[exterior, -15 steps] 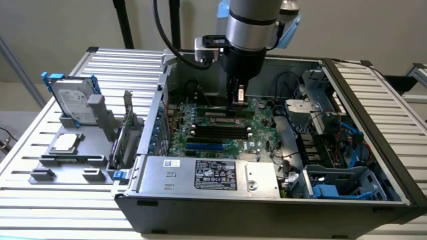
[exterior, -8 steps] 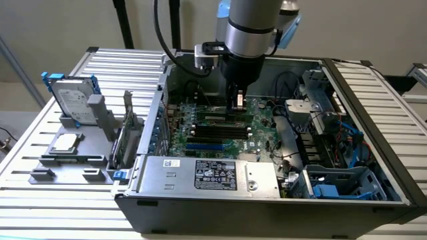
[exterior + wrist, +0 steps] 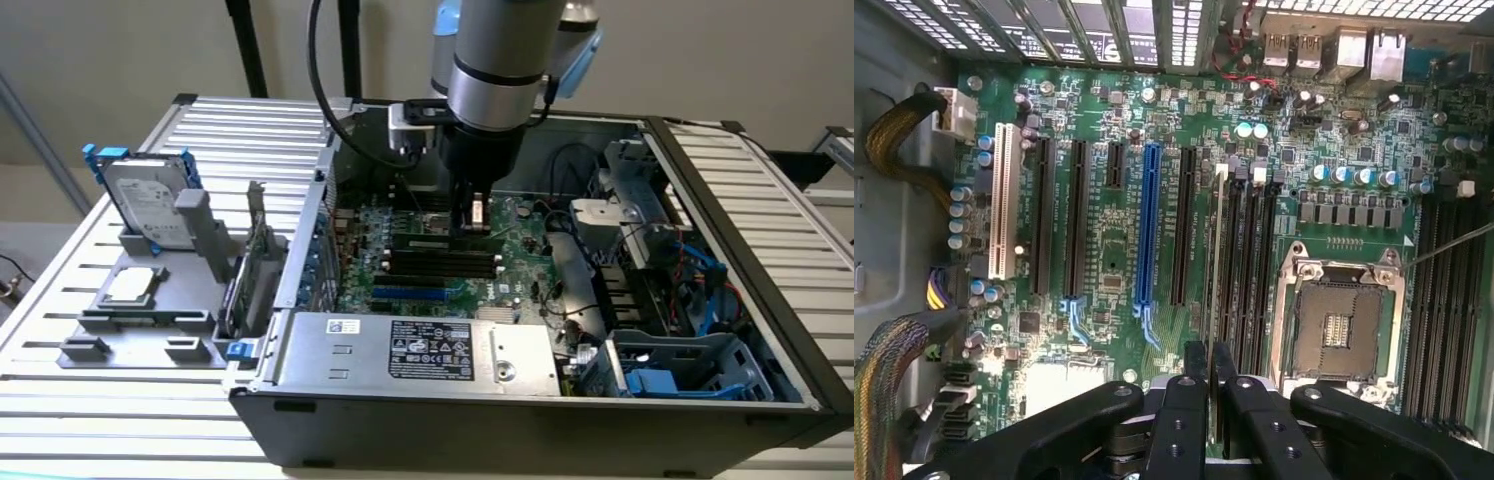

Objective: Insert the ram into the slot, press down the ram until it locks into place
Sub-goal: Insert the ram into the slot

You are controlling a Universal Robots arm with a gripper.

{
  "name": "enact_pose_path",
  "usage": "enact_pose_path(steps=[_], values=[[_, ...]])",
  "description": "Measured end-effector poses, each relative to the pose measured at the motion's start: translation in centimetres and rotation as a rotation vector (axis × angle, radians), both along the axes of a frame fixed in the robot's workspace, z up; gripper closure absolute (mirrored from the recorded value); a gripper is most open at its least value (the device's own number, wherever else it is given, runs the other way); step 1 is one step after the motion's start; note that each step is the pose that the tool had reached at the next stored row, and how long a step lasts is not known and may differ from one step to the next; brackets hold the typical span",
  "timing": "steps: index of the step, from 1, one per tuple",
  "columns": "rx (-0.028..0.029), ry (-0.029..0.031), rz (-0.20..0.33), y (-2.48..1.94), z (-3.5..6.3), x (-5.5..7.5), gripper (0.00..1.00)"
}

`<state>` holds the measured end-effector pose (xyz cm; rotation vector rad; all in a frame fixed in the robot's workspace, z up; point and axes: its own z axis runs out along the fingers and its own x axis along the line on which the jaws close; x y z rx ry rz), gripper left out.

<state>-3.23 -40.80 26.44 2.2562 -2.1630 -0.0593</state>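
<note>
**Item: open computer case [image 3: 747, 330], one robot arm reaching into it from above.**

- **Claw** [image 3: 474, 224] [image 3: 1211, 350]: in the upper middle of the exterior view, low over the main board [image 3: 523, 228]. The two black fingers [image 3: 1192, 400] are drawn nearly together, with only a thin gap between them. They clasp the ram stick from both flat sides.
- **Ram stick** [image 3: 430, 243] [image 3: 1214, 260]: stands on its long edge. In the wrist view it appears as a thin pale strip running straight out from between the fingers. In the exterior view its long axis runs across the frame, extending from the claw towards the exterior view's left, so the grip looks to be taken towards one end rather than at the middle.
- **Slot** [image 3: 1221, 174]: directly beneath the stick and largely covered by it. One white end clip shows at the far end. Stick and slot share the same long axis.
- **Depth of seating**: cannot be told, nor whether the clips have closed.
- **Neighbouring slots** [image 3: 441, 266] [image 3: 1252, 280]: black, parallel, just beside the stick and unfilled.
- **Also present**:
  - blue slot [image 3: 416, 293] [image 3: 1147, 225]
  - bare processor socket [image 3: 1339, 325]
  - power supply box [image 3: 427, 350] in the lower middle of the exterior view
  - hard drive [image 3: 144, 200] on a grey stand at the exterior view's left, well apart from the case
</note>
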Motion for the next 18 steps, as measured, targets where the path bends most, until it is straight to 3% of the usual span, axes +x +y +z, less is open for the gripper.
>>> enact_pose_path(steps=[14,18], values=[[-0.0001,-0.0045,0.005,0.05,-2.54,-0.2,0.86],[0.0001,-0.0047,0.005,0.23,-2.78,-0.2,0.86]])
